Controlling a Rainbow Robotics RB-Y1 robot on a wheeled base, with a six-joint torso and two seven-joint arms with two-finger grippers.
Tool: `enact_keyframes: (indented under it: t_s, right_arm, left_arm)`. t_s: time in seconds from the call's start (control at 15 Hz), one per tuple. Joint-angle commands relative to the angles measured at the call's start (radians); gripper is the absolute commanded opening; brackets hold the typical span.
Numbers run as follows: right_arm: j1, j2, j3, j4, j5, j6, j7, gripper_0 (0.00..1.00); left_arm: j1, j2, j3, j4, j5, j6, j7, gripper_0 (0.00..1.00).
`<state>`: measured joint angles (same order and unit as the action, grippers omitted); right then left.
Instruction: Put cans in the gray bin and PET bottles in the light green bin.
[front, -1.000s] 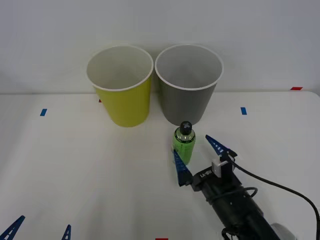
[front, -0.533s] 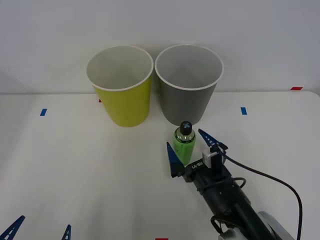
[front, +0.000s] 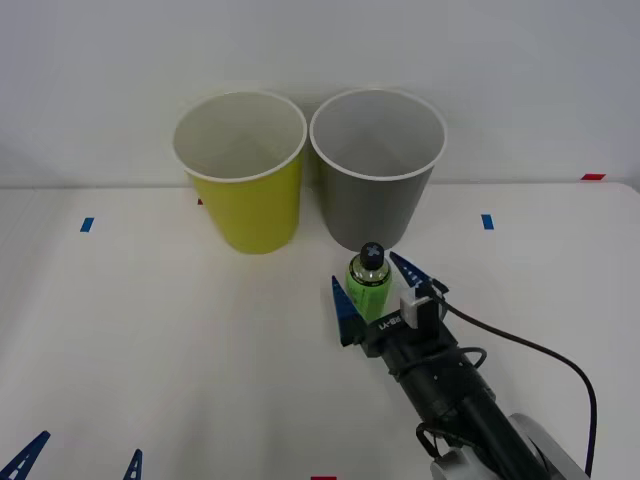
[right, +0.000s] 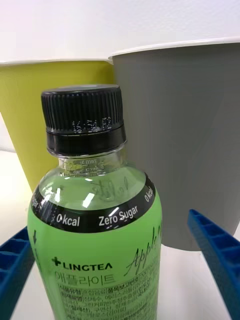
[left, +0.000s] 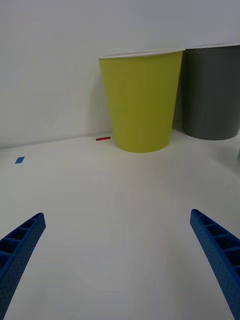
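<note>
A small PET bottle (front: 368, 283) with a bright green label and black cap stands upright on the white table, just in front of the gray bin (front: 377, 170). My right gripper (front: 378, 290) is open around it, one blue finger on each side, not touching the label. In the right wrist view the bottle (right: 95, 235) stands close between the fingers, the gray bin (right: 185, 135) behind it. The light green bin (front: 240, 172) stands to the left of the gray one. My left gripper (front: 75, 460) rests open at the table's near left edge.
Both bins stand side by side at the back of the table, near the wall. Small blue tape marks (front: 87, 224) and red ones (front: 592, 177) lie on the tabletop. Open white surface stretches across the left and middle.
My right gripper has moved forward and left, bringing its open fingers to either side of the bottle. The bottle, bins and left arm have stayed put.
</note>
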<state>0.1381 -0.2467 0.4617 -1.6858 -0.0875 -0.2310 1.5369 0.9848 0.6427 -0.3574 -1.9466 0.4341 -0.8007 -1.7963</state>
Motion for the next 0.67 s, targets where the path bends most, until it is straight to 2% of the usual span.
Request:
enact_keyframes:
  t_s: [0.07,0.67]
  right_arm:
    - [-0.002,0.001,0.0,-0.002,0.0,-0.001,0.0,0.06]
    - [0.002,0.003,0.002,-0.018,0.002,0.001,0.005,0.0]
  left_arm:
    - [0.0,0.0,0.0,0.0,0.0,0.0,0.0,1.0]
    - [0.0,0.0,0.0,0.0,0.0,0.0,0.0,1.0]
